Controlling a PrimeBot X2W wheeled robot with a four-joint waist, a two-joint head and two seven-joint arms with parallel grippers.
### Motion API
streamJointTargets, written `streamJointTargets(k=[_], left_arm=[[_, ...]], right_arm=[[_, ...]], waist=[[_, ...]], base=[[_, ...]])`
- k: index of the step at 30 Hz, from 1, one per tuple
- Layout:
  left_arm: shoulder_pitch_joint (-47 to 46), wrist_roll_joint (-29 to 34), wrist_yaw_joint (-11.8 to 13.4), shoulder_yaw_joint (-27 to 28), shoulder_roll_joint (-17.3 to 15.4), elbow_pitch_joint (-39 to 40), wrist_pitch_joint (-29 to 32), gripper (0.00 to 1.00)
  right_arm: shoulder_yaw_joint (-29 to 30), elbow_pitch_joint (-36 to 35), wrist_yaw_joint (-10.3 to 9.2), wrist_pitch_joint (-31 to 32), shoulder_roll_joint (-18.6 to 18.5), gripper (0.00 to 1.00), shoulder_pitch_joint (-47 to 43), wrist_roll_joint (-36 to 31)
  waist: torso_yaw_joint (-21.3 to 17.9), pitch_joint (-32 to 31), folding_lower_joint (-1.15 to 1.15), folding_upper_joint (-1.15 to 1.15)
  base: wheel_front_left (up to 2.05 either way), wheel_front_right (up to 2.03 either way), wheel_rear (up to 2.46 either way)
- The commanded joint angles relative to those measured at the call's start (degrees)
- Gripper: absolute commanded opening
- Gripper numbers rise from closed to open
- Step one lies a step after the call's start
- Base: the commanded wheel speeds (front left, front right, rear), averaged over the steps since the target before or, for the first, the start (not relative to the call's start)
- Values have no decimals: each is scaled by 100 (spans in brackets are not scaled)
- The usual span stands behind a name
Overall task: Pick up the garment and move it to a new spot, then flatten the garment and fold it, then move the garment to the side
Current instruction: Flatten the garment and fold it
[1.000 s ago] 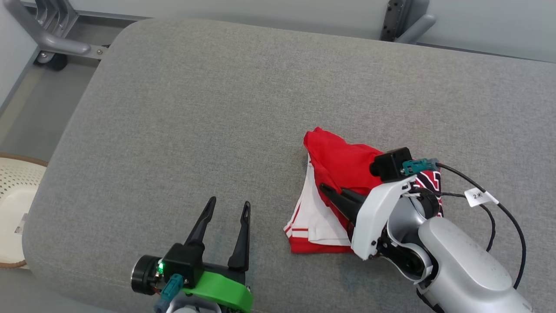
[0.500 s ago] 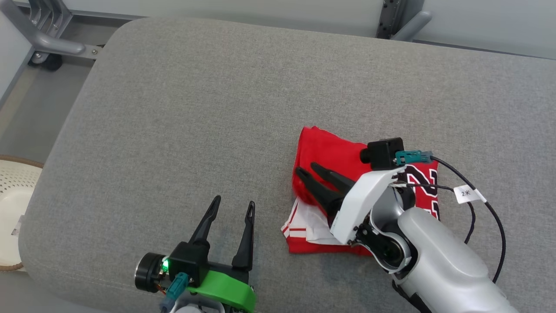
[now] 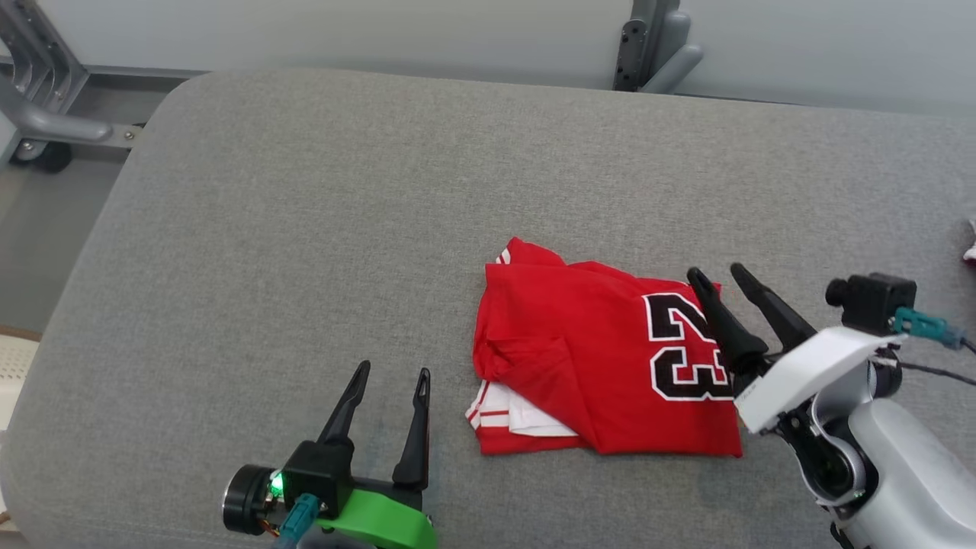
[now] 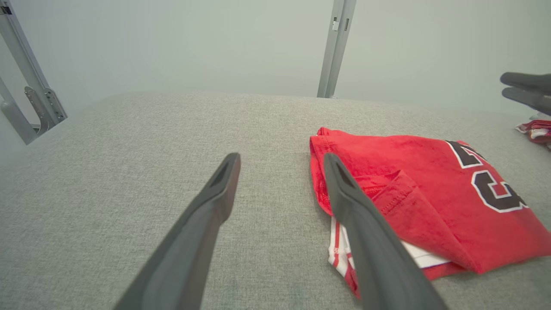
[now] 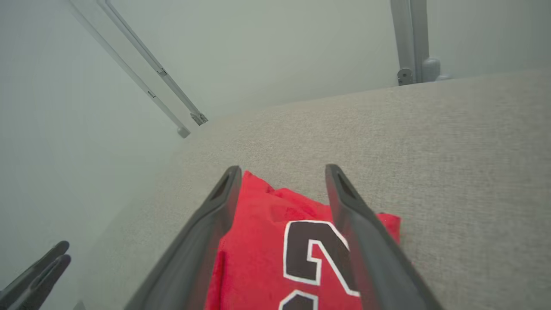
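Lying folded on the grey cushion, right of centre in the head view, the garment is red and makes a rough rectangle. You can see white layers with red stripes poking out at its near left corner, and a loose flap creased across its left part.

Surface: you have a padded grey fabric top with rounded corners. Behind it is a pale wall, with a grey metal post at the far edge and a grey frame at far left. Part of some folded red-and-white cloth sits at the right edge, well apart from the garment.

Writing: you can read the number 23, black with a white outline, on the garment's right half.

Right gripper: fingers spread, nothing between them, over the garment's right edge. They do not touch it.

Left gripper: fingers spread and empty, near the garment's left side but apart from it.
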State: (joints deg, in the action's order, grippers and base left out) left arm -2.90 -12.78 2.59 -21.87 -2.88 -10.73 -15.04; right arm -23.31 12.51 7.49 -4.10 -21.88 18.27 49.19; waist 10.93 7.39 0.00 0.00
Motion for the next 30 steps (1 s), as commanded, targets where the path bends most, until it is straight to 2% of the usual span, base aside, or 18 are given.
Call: streamJointTargets(k=[1, 5, 9, 15, 19, 20, 21, 27, 30], left_arm=[[102, 74, 2, 58, -6, -11, -13, 100], [180, 79, 39, 170, -6, -18, -13, 100], [327, 98, 214, 411, -7, 75, -13, 100], [557, 39, 421, 657, -7, 229, -14, 100], [653, 104, 448, 677, -8, 300, -13, 100], [650, 120, 445, 675, -8, 311, -13, 100], [658, 120, 445, 669, -8, 321, -14, 100], [662, 72, 469, 582, -7, 371, -14, 100], [643, 81, 417, 479, -7, 327, -14, 100]], right_arm=[[8, 82, -1, -154, -32, 100, -202, -146], [10, 228, -1, -502, -54, 100, -413, -459], [-49, 472, -1, -906, -39, 100, -631, -1072], [72, 625, -1, -1110, 235, 100, -928, -1831], [277, 385, -1, -1108, 457, 100, -1131, -2268], [295, 364, -1, -1109, 491, 81, -1170, -2322], [309, 343, -1, -1109, 516, 0, -1180, -2372], [187, 535, -1, -1110, 721, 0, -869, -2608], [-82, 801, -1, -1107, 798, 0, -673, -2747]], waist=[[-227, -181, 0, 0], [-428, -276, 0, 0], [-668, -393, 0, 0], [-806, -485, 0, 0], [-745, -500, 0, 0], [-707, -499, 0, 0], [-668, -495, 0, 0], [-345, -428, 0, 0], [-131, -431, 0, 0]], base=[[0, 0, 0], [0, 0, 0], [0, 0, 0], [0, 0, 0], [0, 0, 0], [0, 0, 0], [0, 0, 0], [0, 0, 0], [0, 0, 0]])
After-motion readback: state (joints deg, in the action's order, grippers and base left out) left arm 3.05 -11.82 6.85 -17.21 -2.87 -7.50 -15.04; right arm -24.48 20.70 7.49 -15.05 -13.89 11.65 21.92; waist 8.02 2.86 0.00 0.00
